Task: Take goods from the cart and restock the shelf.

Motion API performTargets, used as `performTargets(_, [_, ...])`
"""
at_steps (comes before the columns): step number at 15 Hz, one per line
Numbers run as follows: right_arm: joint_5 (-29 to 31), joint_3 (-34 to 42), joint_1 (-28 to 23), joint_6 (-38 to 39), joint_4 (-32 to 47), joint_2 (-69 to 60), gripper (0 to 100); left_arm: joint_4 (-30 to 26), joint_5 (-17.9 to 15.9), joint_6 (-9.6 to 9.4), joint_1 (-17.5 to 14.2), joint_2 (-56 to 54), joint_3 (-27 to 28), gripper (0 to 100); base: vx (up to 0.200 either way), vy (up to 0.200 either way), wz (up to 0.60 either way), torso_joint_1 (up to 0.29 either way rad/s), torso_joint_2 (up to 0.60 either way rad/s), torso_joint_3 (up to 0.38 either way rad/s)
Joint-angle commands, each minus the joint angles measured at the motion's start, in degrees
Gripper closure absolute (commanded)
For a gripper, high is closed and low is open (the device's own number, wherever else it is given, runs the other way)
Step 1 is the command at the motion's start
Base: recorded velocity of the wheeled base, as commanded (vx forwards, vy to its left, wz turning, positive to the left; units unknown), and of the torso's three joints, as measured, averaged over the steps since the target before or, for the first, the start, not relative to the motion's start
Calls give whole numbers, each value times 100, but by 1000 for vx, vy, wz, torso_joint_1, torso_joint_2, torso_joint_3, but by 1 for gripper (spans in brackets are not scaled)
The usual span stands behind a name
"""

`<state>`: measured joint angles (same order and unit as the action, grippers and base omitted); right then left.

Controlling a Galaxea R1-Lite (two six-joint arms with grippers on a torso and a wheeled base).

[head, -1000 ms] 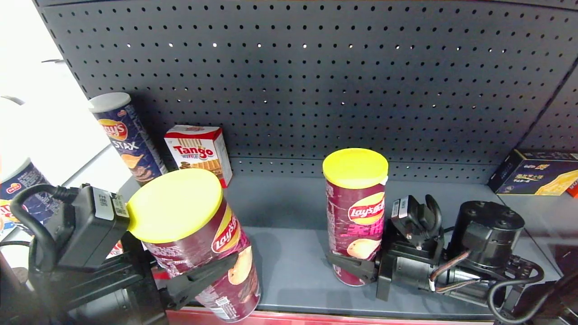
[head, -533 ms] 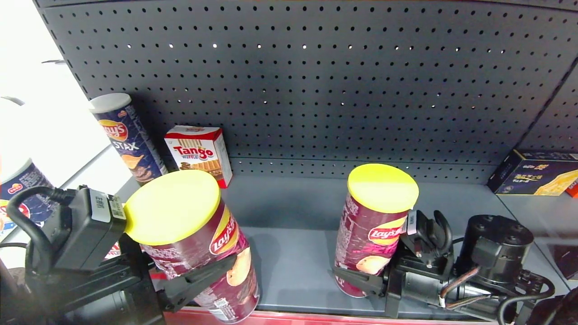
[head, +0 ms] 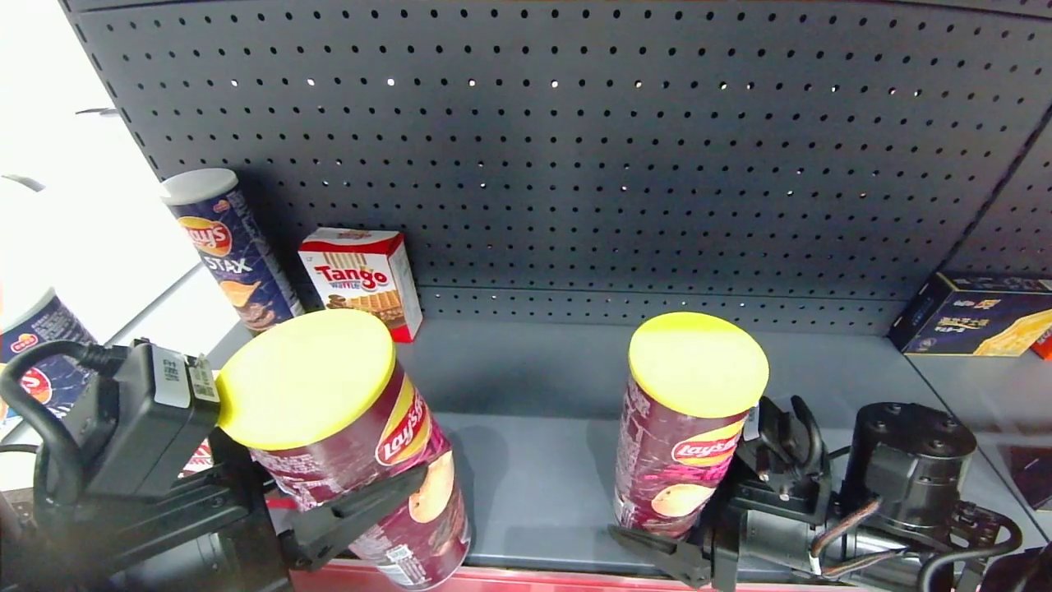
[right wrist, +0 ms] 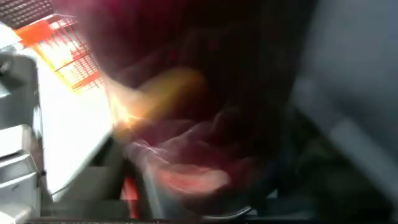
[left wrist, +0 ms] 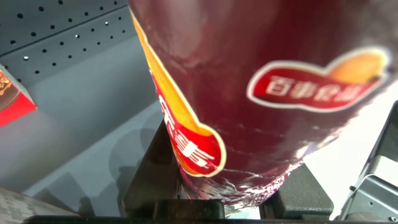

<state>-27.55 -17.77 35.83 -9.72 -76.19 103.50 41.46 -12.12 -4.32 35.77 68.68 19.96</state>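
Two maroon chip cans with yellow lids are at the grippers, the left one held and the right one being let go, so this looks like the placing step of the restock. The left can [head: 353, 444] sits at the lower left of the frame, tilted, with its base over the front lip of the shelf [head: 526, 460]. The left gripper [head: 353, 497] is clamped around its lower body, and the left wrist view shows the can's wall [left wrist: 261, 93] pressed between the fingers. The right can [head: 686, 436] is at lower centre-right, also tilted. The right gripper [head: 682, 526] is opening around it low down. Whether its base touches the shelf deck I cannot tell, and in the right wrist view the can [right wrist: 205, 124] is only a maroon blur.

Next, I judge, the left can needs righting and lowering until its base sits flat on the deck. The left jaws should part only after that, and the arms should draw back straight so the fingers do not clip the cans.

Counted: two maroon cans. One blue can [head: 230, 247] stands at the upper left against the pegboard back [head: 575, 164], and a second blue can [head: 37, 337] is partly cut off at the left edge. One wafer box [head: 362, 279] stands just beside the first blue can, and one dark box [head: 978, 316] lies at the right edge.
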Motion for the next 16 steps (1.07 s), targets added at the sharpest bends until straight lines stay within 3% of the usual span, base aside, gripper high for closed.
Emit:
performTargets(1, [30,37,12,-4,-54,-75,0,2,-1,1,0,-21,0,100,0,0,0,0,0,0])
performTargets(11, [30,881,-559,-4,-36,-1200,0,2,-10,1,18,-74,-115,100,0,0,0,0,0,0])
performTargets(16, [30,1145,-595,-13,-27,-1605,0,11,-1,1,44,-118,-115,100,0,0,0,0,0,0])
